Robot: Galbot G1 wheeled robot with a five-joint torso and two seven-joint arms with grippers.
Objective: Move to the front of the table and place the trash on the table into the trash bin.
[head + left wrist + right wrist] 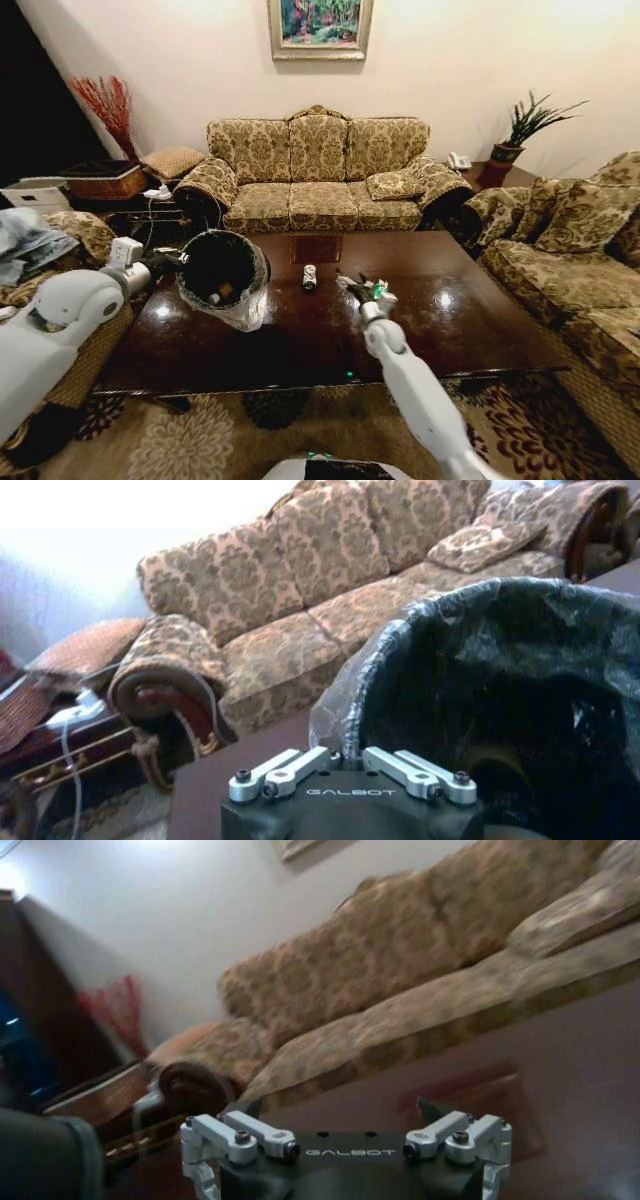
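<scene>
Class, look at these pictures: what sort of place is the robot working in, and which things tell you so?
Most likely a home living room: patterned sofa, dark wooden coffee table and framed painting.

In the trash bin (222, 276), 2 small items, perhaps trash, too small to tell

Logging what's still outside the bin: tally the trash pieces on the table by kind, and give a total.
Silvery-white metal can, lying on the glossy dark brown wooden table: 1
Green packet, at the right gripper: 1
Total: 2
</scene>
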